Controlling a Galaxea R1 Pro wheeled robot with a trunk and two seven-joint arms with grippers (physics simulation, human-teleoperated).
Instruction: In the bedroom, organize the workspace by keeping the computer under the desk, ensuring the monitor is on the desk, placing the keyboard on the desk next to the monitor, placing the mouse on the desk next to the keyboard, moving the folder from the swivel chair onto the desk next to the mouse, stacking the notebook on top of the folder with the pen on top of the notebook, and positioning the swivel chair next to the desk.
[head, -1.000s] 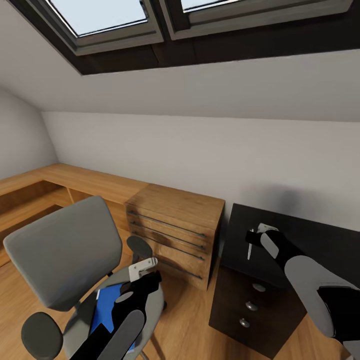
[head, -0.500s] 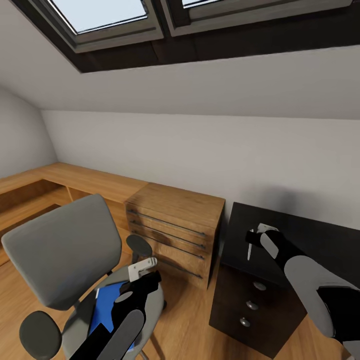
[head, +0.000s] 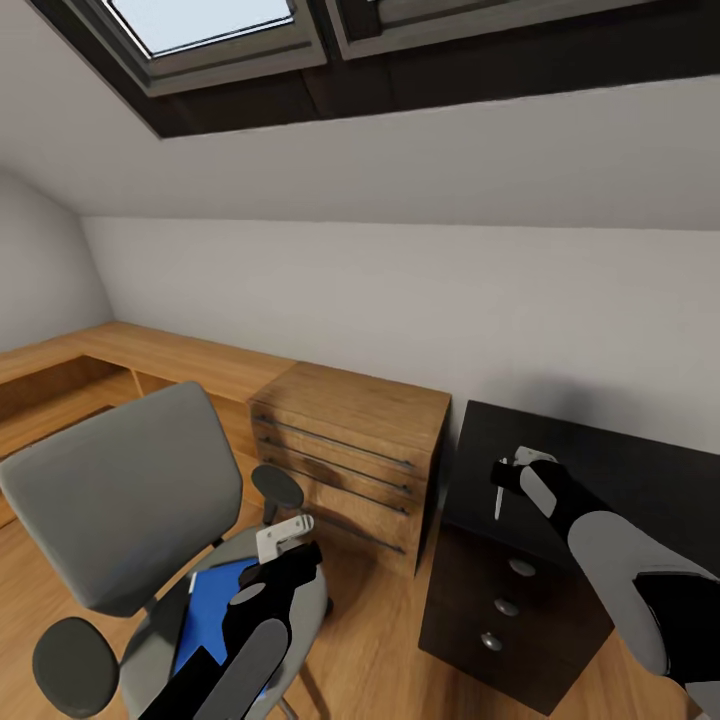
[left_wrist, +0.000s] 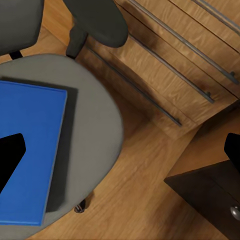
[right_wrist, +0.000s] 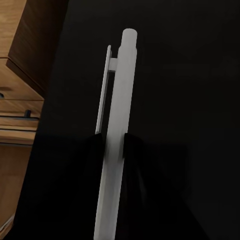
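Room: we're under a sloped ceiling with skylights (head: 215, 25).
Swivel chair (head: 120, 500): at our left, blue folder (head: 212, 622) flat on its seat.
Left gripper (head: 283, 537): above the seat; fingers spread, empty.
Wooden drawers (head: 350, 455): centre.
Right gripper (head: 505, 478): over the black desk (head: 610, 470), clamped on the white pen (right_wrist: 117, 140).

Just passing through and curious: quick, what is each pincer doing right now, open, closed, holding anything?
Left pincer: open, empty, above the blue folder on the chair.
Right pincer: closed on a white pen over the dark desk.
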